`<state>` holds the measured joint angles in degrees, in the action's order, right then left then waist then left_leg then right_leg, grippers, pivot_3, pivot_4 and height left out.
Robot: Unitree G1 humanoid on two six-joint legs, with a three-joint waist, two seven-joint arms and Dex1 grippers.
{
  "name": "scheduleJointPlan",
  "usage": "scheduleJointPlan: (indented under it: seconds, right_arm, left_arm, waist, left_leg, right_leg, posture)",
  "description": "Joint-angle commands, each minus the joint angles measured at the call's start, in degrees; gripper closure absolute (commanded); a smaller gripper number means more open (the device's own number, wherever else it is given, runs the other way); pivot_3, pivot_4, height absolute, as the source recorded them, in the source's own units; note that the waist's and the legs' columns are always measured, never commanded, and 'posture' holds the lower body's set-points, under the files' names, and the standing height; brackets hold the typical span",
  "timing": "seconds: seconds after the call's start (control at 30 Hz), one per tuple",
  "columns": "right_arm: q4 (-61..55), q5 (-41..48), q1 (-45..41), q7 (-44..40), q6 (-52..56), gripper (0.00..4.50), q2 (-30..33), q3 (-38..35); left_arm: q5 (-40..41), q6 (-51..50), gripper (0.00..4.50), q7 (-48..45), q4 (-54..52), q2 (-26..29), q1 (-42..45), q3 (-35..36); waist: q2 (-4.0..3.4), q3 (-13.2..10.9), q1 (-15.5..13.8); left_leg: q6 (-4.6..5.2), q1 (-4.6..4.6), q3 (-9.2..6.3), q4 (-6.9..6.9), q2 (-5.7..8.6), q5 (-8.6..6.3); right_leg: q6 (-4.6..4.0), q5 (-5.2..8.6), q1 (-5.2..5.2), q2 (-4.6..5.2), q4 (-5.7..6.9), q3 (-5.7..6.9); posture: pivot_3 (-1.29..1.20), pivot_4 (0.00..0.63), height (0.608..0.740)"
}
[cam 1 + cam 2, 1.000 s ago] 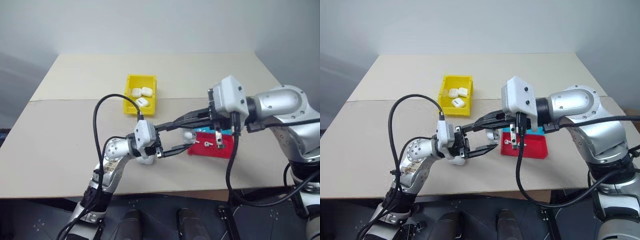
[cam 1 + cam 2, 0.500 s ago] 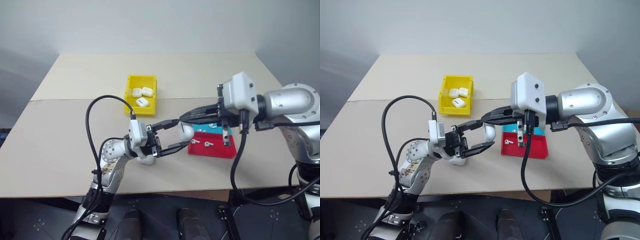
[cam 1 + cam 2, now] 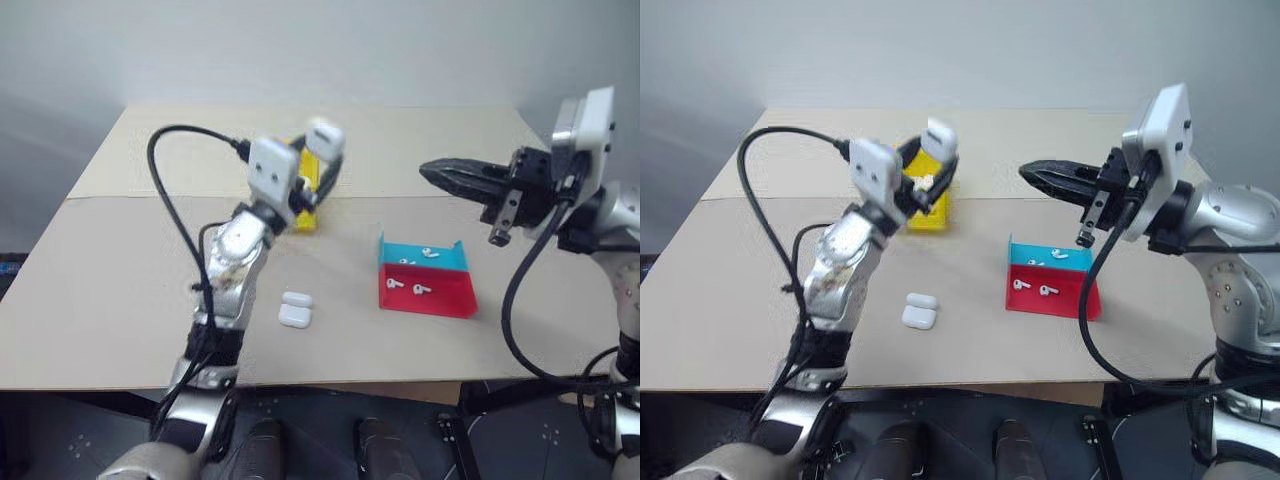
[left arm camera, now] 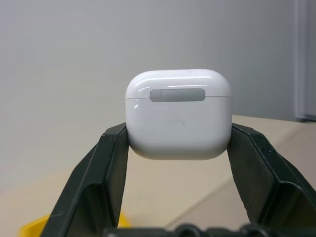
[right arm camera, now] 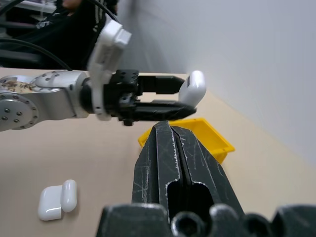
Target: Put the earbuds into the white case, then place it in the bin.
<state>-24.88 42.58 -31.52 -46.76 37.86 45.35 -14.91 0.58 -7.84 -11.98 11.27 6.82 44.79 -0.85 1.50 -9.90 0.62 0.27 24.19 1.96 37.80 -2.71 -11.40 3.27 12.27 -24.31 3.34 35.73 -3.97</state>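
White case [image 4: 178,114], lid shut, sits clamped between the left gripper's [image 3: 325,160] fingers, raised over the yellow bin [image 5: 212,137] (presumably for dropping in). Right gripper [image 3: 1040,177] hangs with fingers together, well aside above the counter [image 3: 120,290].

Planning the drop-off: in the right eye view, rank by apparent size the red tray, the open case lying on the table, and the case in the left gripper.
1. Red tray, clearly largest.
2. and 3. Open case on the table and the closed case held by the left gripper: they look alike in size; the held one is raised and blurred, so I won't rank them.
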Motion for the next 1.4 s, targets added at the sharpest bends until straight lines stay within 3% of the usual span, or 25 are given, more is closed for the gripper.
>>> scheduleJointPlan:
  seconds: [0.03, 0.2, 0.33, 0.5, 0.63, 0.7, 0.87, 1.07, 1.2, 1.4]
  right_arm:
    - [-3.15, 1.02, 2.09, 3.07, 0.47, 4.46, 0.06, -2.64]
    - [-3.93, 2.53, 3.34, 4.34, 0.68, 4.46, 0.15, -2.47]
    - [-3.77, 2.49, 3.74, 4.46, 0.96, 4.46, 0.81, -2.43]
    - [-3.05, 3.04, 3.24, 5.22, 1.15, 4.50, 0.00, -2.21]
    - [-2.06, 2.54, 2.36, 4.35, 0.89, 4.50, 0.09, -0.65]
    - [-1.46, 2.14, 2.40, 3.27, 0.60, 4.50, 0.85, -0.48]
    - [0.65, -0.45, 6.21, -3.31, -0.92, 4.50, 6.11, -0.96]
    - [6.36, -2.47, 16.68, -17.38, -6.20, 4.50, 13.30, -5.08]
    - [12.22, -5.53, 18.20, -22.93, -10.27, 4.50, 16.66, -6.14]
    - [18.83, -8.54, 18.81, -28.73, -14.09, 4.50, 20.60, -7.55]
  left_arm:
    - [-3.87, 1.47, 1.75, 6.39, 12.21, 0.30, 4.95, 0.51]
    - [-5.81, 6.55, 1.75, 12.40, 28.12, 0.36, 12.34, 1.07]
    - [-5.68, 7.49, 1.75, 9.24, 33.99, 1.34, 15.10, 0.25]
    - [-4.80, 8.45, 0.14, 11.07, 36.79, 1.07, 16.20, 1.76]
    - [-4.38, 8.51, 0.06, 13.16, 35.78, 0.79, 15.97, 2.64]
    - [-1.06, 6.63, 0.06, 10.24, 32.12, 0.65, 15.09, 4.52]
    - [13.60, -2.24, 0.06, -8.68, 14.19, 3.61, 5.48, 8.62]
    - [22.20, -11.21, 0.06, -22.61, -13.89, 15.74, -15.36, 9.16]
    - [29.20, -18.28, 0.06, -24.32, -23.35, 21.46, -22.67, 14.75]
    - [38.03, -22.70, 0.06, -33.73, -34.08, 33.21, -34.62, 24.30]
  waist:
    - [0.01, 0.00, 0.15]
    - [0.08, -0.05, 0.13]
    - [0.08, -0.05, 0.07]
    - [0.08, -0.05, 0.11]
    - [0.08, -0.05, 0.12]
    - [0.08, -0.05, 0.11]
    - [0.06, -0.04, 0.36]
    - [0.05, -0.03, 1.02]
    - [0.07, -0.06, 0.25]
    - [0.08, -0.06, 0.58]
  left_leg:
    - [0.00, 0.00, -0.01, -0.03, 0.00, 0.00]
    - [0.00, 0.09, -0.02, -0.03, 0.01, 0.00]
    - [-0.01, 0.13, -0.02, -0.04, 0.03, -0.01]
    - [-0.03, 0.12, -0.01, -0.06, 0.03, -0.01]
    - [-0.03, 0.11, -0.01, -0.05, 0.03, -0.01]
    - [-0.03, 0.10, -0.01, -0.05, 0.03, -0.01]
    - [-0.08, 0.10, 0.00, -0.07, 0.02, -0.04]
    - [-0.14, -0.01, 0.01, -0.25, -0.03, -0.09]
    - [-0.12, -0.07, 0.00, 0.01, -0.04, -0.06]
    - [-0.12, -0.37, 0.25, 0.04, -0.11, 0.01]
  right_leg:
    - [-0.03, 0.01, -0.01, 0.00, 0.02, 0.00]
    - [-0.01, 0.01, -0.09, 0.00, 0.02, 0.02]
    - [-0.05, -0.01, -0.09, 0.02, -0.04, 0.02]
    - [-0.08, -0.03, -0.08, 0.02, -0.05, 0.02]
    - [-0.07, -0.03, -0.08, 0.02, -0.02, 0.02]
    - [-0.07, -0.03, -0.08, 0.02, -0.01, 0.02]
    - [-0.28, -0.12, -0.08, 0.05, -0.02, 0.02]
    - [-0.45, 0.00, -0.12, 0.02, 0.10, 0.01]
    - [-0.10, 0.11, 0.02, 0.03, 0.17, 0.05]
    - [-0.49, 0.22, 0.11, 0.09, 0.15, -0.05]
  posture:
    - [0.00, 0.150, 0.740]
    - [0.00, 0.150, 0.740]
    - [0.00, 0.150, 0.740]
    - [0.00, 0.150, 0.740]
    - [0.00, 0.150, 0.740]
    - [0.00, 0.150, 0.740]
    - [0.00, 0.150, 0.740]
    - [0.00, 0.150, 0.740]
    - [0.00, 0.150, 0.740]
    - [0.00, 0.150, 0.740]
